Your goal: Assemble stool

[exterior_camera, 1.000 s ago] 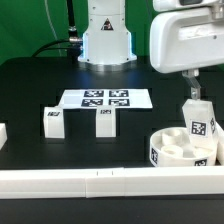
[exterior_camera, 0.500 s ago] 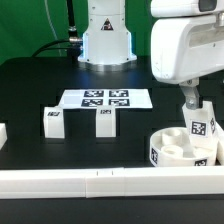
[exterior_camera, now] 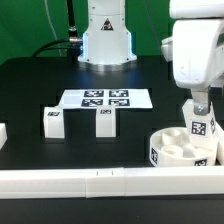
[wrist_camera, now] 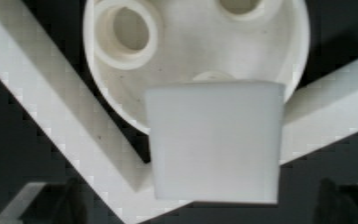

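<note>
nearest in the exterior view, a long white border rail (exterior_camera: pixel 100 180) runs straight across the black bench (exterior_camera: pixel 30 90). it is smooth and square-edged, with a thin seam near its middle. just behind it, toward the exterior view's right, sits the round seat disc (exterior_camera: pixel 183 160), matte white plastic with a raised rim. it has a shallow round socket (exterior_camera: pixel 178 151) in its upper face and a black-and-white square tag on its curved wall. a short white block leg (exterior_camera: pixel 200 125) stands upright over the far right part of the disc, with a square tag on the face toward the camera. its lower end is hidden behind the rim, so i cannot tell whether it sits in a socket. the pincer (exterior_camera: pixel 200 102) points straight down at the top of this leg, fingers on either side of the block; whether they are clamped on it or slack i cannot tell. in the wrist view the same leg fills the middle as a flat, plain white slab. the disc and two of its oval sockets lie beyond it, and white rails (wrist_camera: pixel 51 110) slant across the dark bench. further back, on the exterior view's left, a second leg (exterior_camera: pixel 53 121) and a third leg (exterior_camera: pixel 105 121) stand apart on the bench, boxy, each with a small tag. just behind them lies the thin flat marker board (exterior_camera: pixel 105 98), and farthest off rises the glossy white arm base (exterior_camera: pixel 107 40) before a green backdrop (exterior_camera: pixel 30 25).
</note>
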Tool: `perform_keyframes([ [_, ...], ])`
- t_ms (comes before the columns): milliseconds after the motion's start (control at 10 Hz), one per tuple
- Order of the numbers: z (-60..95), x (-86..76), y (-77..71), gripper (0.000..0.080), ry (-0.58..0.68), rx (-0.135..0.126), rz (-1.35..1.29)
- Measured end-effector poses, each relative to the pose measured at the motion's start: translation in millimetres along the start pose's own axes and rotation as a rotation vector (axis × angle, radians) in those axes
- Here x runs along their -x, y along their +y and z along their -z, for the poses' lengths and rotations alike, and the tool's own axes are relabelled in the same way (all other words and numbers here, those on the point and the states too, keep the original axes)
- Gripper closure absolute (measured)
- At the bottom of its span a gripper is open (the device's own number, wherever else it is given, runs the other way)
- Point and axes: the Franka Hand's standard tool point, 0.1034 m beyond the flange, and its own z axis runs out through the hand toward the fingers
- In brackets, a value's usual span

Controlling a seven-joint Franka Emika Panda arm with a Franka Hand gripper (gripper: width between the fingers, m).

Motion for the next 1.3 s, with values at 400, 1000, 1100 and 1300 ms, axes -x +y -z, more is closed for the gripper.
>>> perform_keyframes([
  [400, -12.4, 5.2, -1.9, 0.0150, -0.013, -0.012, -0.009],
  [1000, -12.4, 3.8, -2.7, 0.0462, -0.012, -0.012, -0.058],
  [1100, -12.4, 4.0, -2.4, 0.0462, -0.012, -0.012, -0.059],
  [1300, -12.6, 4.0, -2.6, 0.0462, -0.012, -0.012, -0.223],
])
